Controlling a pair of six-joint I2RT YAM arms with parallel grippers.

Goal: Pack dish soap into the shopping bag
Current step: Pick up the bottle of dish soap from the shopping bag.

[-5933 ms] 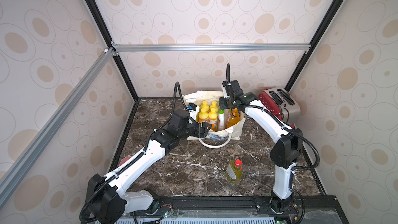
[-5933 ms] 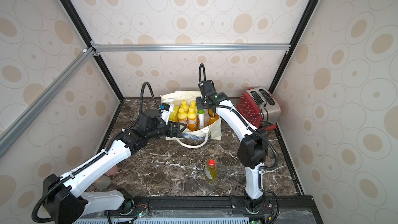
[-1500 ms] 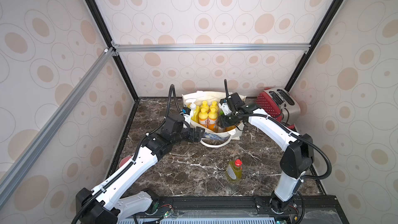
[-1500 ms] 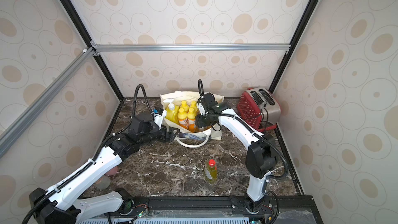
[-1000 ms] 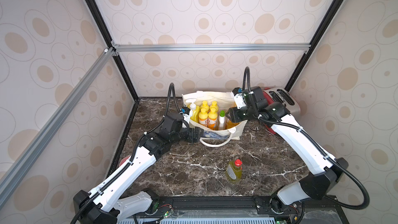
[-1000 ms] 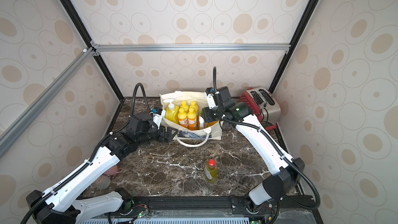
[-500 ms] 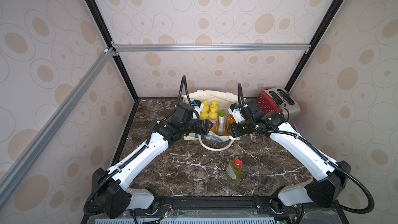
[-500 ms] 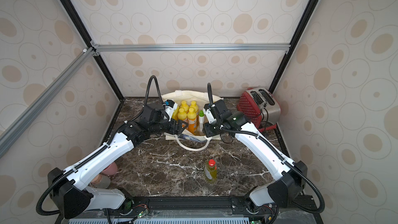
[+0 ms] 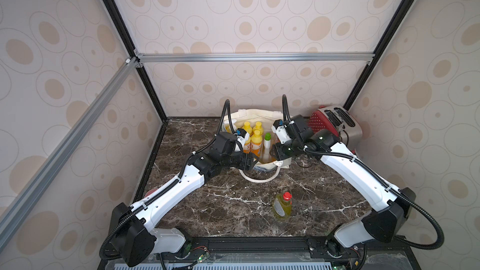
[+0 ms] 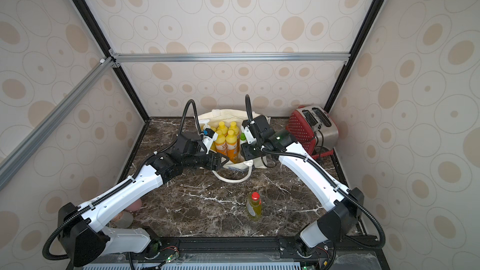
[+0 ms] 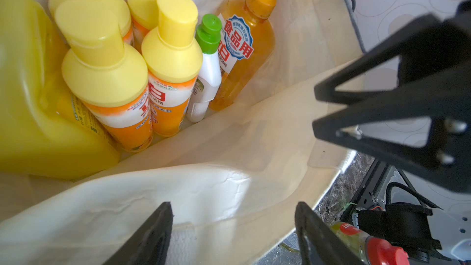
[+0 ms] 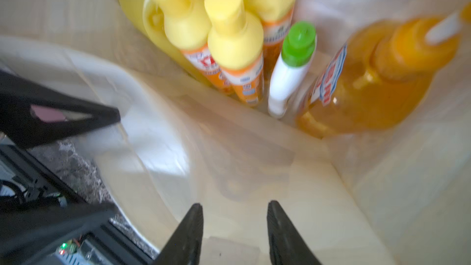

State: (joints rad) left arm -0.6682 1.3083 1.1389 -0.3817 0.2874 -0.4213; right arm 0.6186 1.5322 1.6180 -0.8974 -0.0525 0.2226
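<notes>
The cream shopping bag (image 9: 255, 114) stands open at the back of the table. Inside it are several small orange, yellow-capped dish soap bottles (image 11: 173, 54), a big yellow one (image 11: 30, 113), a white green-capped one (image 11: 207, 72) and an amber pump bottle (image 11: 244, 54). A yellow-green, red-capped bottle (image 9: 282, 205) stands alone on the marble near the front. My left gripper (image 9: 250, 163) is open over the bag's front wall (image 11: 229, 149), with cloth beneath its fingers. My right gripper (image 12: 234, 223) is open at the bag's front right corner, holding nothing.
A red toaster (image 9: 335, 125) with a black cable sits at the back right, close to my right arm. The bag's white rope handle (image 9: 259, 179) loops onto the marble in front of it. A pink object (image 10: 135, 205) lies by the left wall.
My right gripper came down from above the bag's right side to its front right corner. My left gripper shifted slightly at the bag's front wall, its jaws narrowing a little.
</notes>
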